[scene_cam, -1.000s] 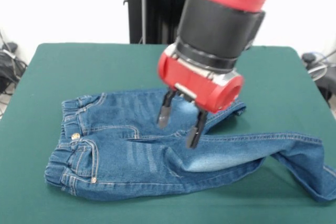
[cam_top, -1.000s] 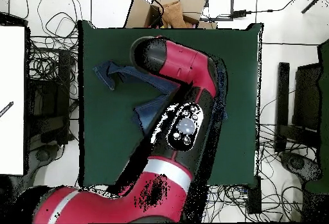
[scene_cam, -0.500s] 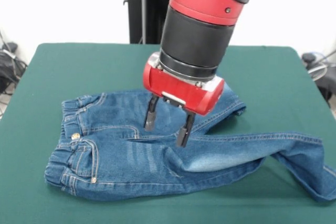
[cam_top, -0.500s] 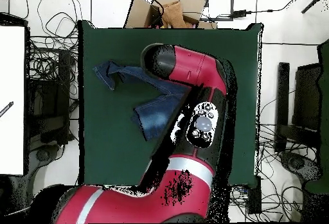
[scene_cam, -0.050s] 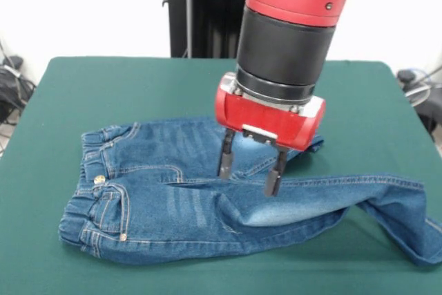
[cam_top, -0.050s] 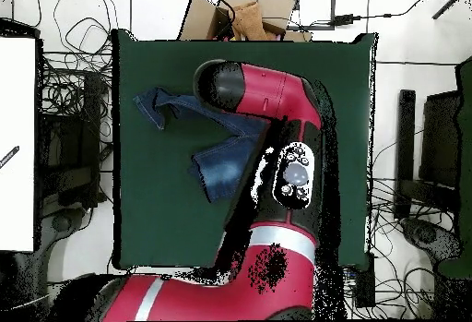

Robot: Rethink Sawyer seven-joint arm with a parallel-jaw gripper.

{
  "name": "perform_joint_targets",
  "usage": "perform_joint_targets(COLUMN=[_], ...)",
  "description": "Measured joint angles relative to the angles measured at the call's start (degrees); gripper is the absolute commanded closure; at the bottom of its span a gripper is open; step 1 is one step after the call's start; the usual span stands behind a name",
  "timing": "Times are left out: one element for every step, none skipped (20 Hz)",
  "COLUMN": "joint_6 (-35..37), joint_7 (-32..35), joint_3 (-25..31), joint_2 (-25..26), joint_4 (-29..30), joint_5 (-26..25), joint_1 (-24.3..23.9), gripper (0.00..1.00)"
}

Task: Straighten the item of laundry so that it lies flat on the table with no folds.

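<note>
Item: jeans [scene_cam, -0.050s: 173,198]. I am seeing them lying on the green table [scene_cam, -0.050s: 103,88], waistband at the front view's left, one leg trailing off to the right with its end folded, the other leg bunching behind the arm. Gripper [scene_cam, -0.050s: 249,168]: I am holding it over the crotch area, fingers [scene_cam, -0.050s: 224,160] spread apart and gripping nothing, tips just above or touching the denim; I cannot tell which.

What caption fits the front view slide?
Open pincer poised over the crotch of rumpled jeans on the green table.
</note>
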Motion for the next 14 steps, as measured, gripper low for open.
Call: perform_joint_targets(joint_6=[-0.13, -0.26, -0.47, -0.64, -0.80, -0.90, -1.09, -1.21, -1.54, -1.64, -1.71, -1.84, -2.00, -2.07], joint_7=[0.00, 0.00, 0.00, -0.07, -0.14, -0.21, -0.38, -0.49, -0.86, -1.01, -1.07, -1.19, -1.27, -1.28], joint_3=[0.80, 1.44, 2.32, 3.08, 3.84, 4.30, 5.11, 5.55, 6.98, 7.51, 7.78, 8.55, 9.35, 10.02], joint_2=[-0.28, -0.43, -0.54, -0.55, -0.57, -0.55, -0.52, -0.48, -0.37, -0.33, -0.33, -0.33, -0.32, -0.33], joint_4=[0.10, 0.18, 0.20, 0.21, 0.21, 0.22, 0.20, 0.20, 0.19, 0.23, 0.25, 0.32, 0.41, 0.49], joint_5=[-0.64, -1.01, -1.68, -2.29, -2.90, -3.24, -3.80, -4.14, -5.44, -5.90, -6.16, -6.76, -7.51, -8.14], joint_1=[-0.28, -0.54, -0.96, -1.41, -1.87, -2.19, -2.79, -3.13, -4.40, -4.92, -5.18, -5.91, -6.73, -7.43], gripper=[0.00, 0.00, 0.00, 0.00, 0.00, 0.00, 0.00, 0.00, 0.00, 0.00, 0.00, 0.00, 0.00, 0.00])
